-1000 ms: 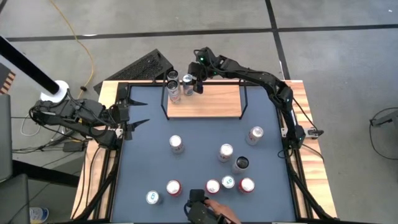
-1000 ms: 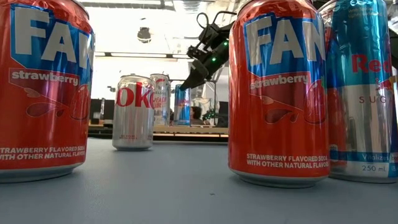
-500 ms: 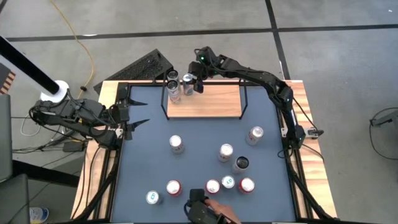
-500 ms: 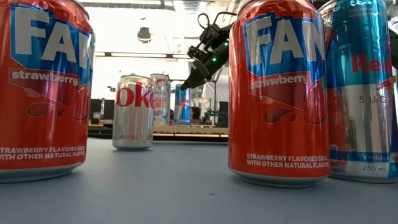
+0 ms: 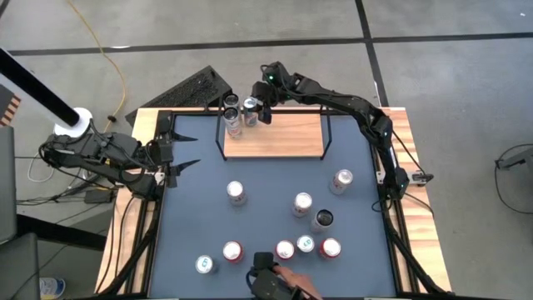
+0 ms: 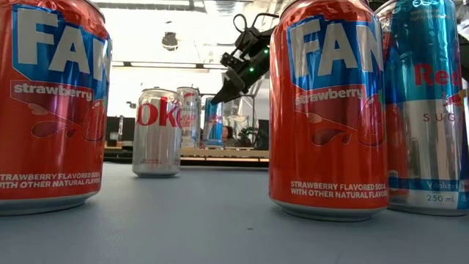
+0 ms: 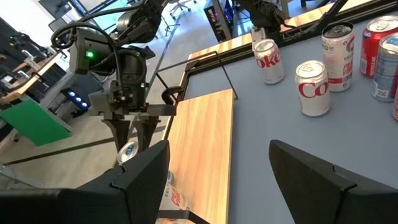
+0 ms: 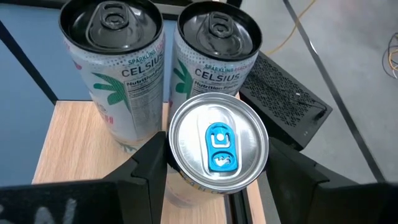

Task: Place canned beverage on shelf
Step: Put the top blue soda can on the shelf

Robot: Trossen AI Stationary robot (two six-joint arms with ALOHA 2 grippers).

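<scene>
The shelf (image 5: pixel 283 137) is a light-wood board with black rod uprights at the table's far side. A slim can with a silver top and blue tab (image 8: pixel 217 146) is held in my right gripper at the shelf's far left corner, beside two Celsius cans (image 8: pixel 115 56) (image 8: pixel 214 50). It also shows in the high view (image 5: pixel 250 107). My right gripper (image 5: pixel 265 115) is closed on this can, slanting down, one finger on either side of its top. My left gripper (image 5: pixel 179 152) is open and empty at the table's left edge.
Several loose cans stand on the blue-grey table: one at the middle (image 5: pixel 236 192), some at the right (image 5: pixel 341 180), and a group near the front edge (image 5: pixel 285 249). A person's hand (image 5: pixel 291 279) shows at the near edge. The shelf's right part is bare wood.
My right gripper has risen a little with the blue-tab can held in it.
</scene>
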